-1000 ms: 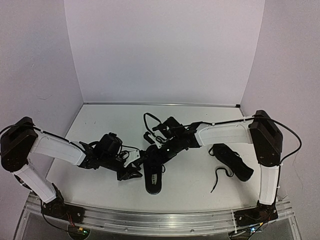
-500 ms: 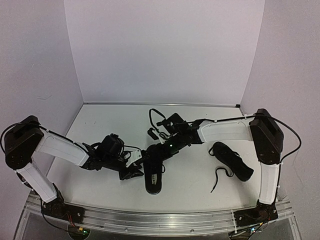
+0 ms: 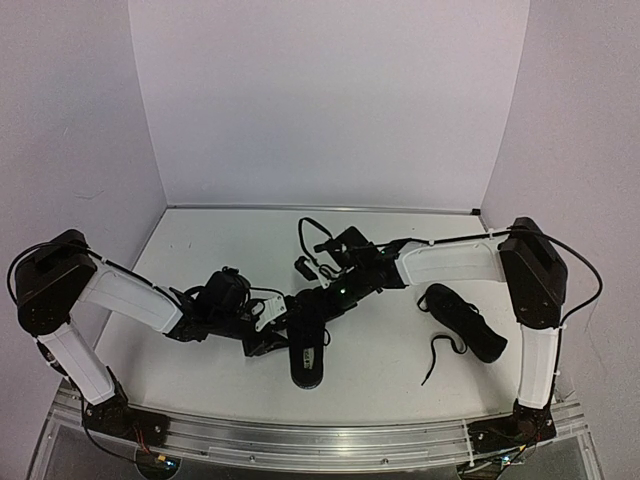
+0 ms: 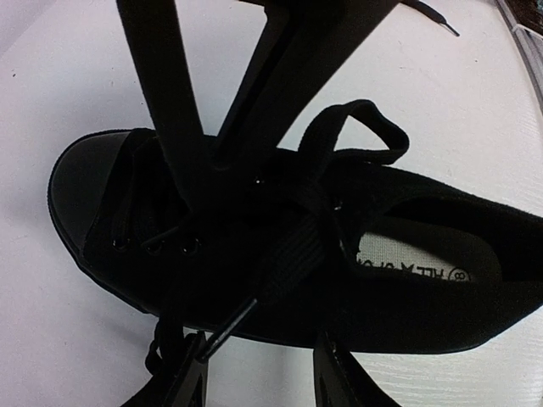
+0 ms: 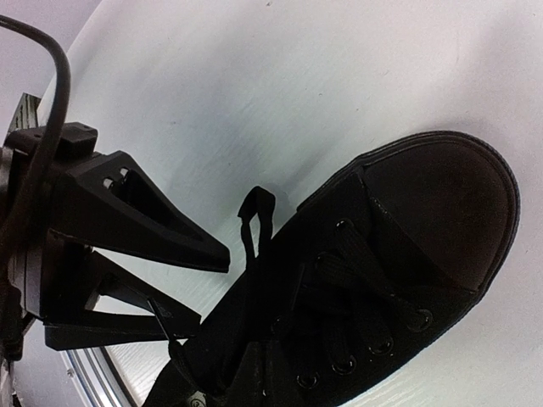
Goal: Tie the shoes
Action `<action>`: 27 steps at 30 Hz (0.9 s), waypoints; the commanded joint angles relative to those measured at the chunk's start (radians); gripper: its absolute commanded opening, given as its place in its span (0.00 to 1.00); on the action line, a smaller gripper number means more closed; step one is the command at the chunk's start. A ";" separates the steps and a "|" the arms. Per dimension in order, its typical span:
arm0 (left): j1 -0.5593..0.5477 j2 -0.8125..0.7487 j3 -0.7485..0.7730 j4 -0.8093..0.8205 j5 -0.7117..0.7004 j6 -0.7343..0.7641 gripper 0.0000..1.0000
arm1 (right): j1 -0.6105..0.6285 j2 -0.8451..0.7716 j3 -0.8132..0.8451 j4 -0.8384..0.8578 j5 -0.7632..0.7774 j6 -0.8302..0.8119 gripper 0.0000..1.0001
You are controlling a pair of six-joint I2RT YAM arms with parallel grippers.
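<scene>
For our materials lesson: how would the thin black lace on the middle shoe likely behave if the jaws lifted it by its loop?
Probably floppy: the lace curls in a limp loop above the shoe. Likely light, being thin and flat. It may slip free, since the loop looks loosely formed.

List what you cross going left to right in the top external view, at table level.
left arm's elbow → left gripper → middle shoe → right-hand shoe → right arm's elbow

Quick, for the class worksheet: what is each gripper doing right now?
Left gripper: open.
Right gripper: shut at the shoe laces; whether it pinches one cannot be told.
</scene>
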 commanded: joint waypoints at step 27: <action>-0.039 -0.077 0.059 0.077 0.028 -0.043 0.35 | -0.005 -0.021 -0.022 0.035 -0.015 -0.002 0.01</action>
